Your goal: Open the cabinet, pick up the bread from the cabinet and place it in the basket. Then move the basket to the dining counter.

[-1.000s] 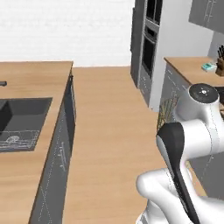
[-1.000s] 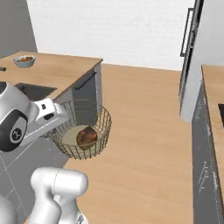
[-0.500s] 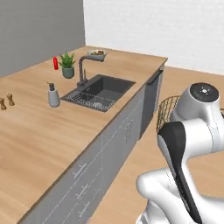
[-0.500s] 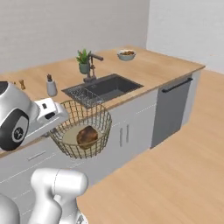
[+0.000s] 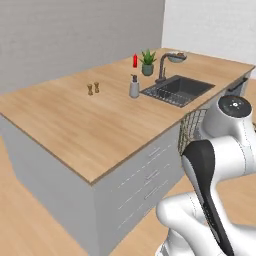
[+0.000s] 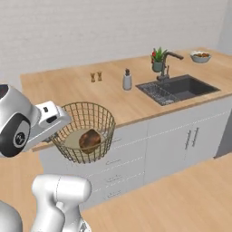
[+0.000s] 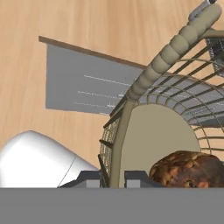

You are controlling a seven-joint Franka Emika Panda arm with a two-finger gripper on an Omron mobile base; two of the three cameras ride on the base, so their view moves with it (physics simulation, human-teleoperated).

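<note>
Basket (image 6: 84, 132) hangs off the gripper (image 7: 114, 177), clear of any surface, in front of the pale grey drawers (image 6: 113, 162). Your jaws are pinched tight on the rim; in the hand view the two dark tips straddle the thick rim bar.

Bread (image 6: 89, 140) sits on the basket floor, dark and lumpy, roughly central. In the hand view, bread lies to the right of the tips and inside the wall you hold.

Key relation: the dining counter (image 6: 68, 89) lies beyond and above the basket's base. From the right base view the basket's rim looks about level with the counter edge, its bottom well below it. I judge you'll need to lift before you carry forward, or the mesh will meet the counter lip.

Landing ground: the bare wood to the left of the sink (image 6: 178, 88) looks best. Two small shakers (image 6: 95, 77) and a soap bottle (image 6: 127, 80) stand farther back, well apart from the near edge.

Risk, as I read it: the grip is on one side of the rim, so the load hangs off-centre and the basket may tilt when set down.
</note>
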